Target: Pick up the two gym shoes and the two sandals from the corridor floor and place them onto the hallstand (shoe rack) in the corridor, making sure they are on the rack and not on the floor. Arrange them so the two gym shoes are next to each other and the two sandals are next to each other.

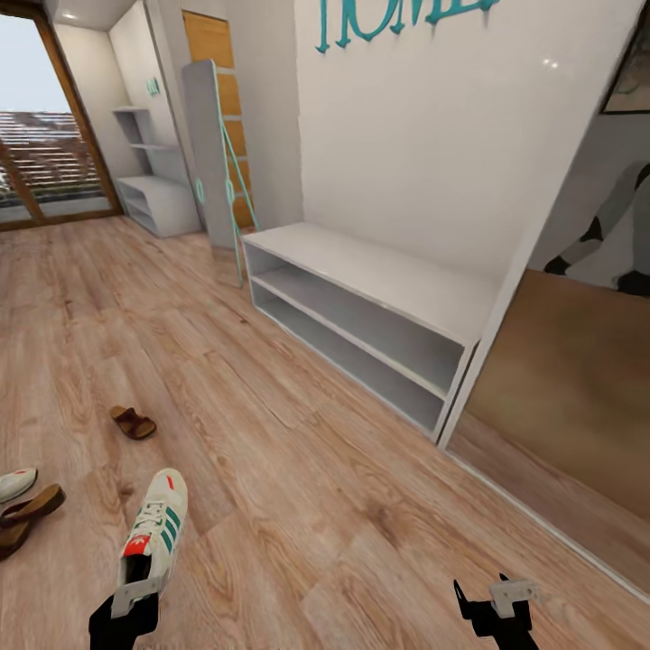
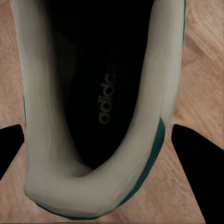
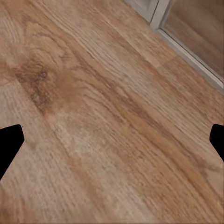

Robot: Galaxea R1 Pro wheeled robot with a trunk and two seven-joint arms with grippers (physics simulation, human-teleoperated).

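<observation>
Floor (image 1: 298, 506): warm brown wood-grain planks running the length of the corridor.
Wall (image 1: 424, 135): plain white, with large teal letters (image 1: 397, 18) high up, cut off by the frame edge.
Glass door (image 1: 41, 126): wood-framed, at the far end, daylight and a slatted structure outside.
Shelf unit (image 1: 153, 181): pale grey, stepped, in the far corner.
Tall panel (image 1: 212, 153): grey, with thin teal poles (image 1: 236, 194) leaning against it.
Wooden door (image 1: 217, 54): light oak, behind the panel.
Mirror (image 1: 578, 361): possibly a large reflective panel on the right.

Black claws (image 1: 495, 603), pale grey brackets
</observation>
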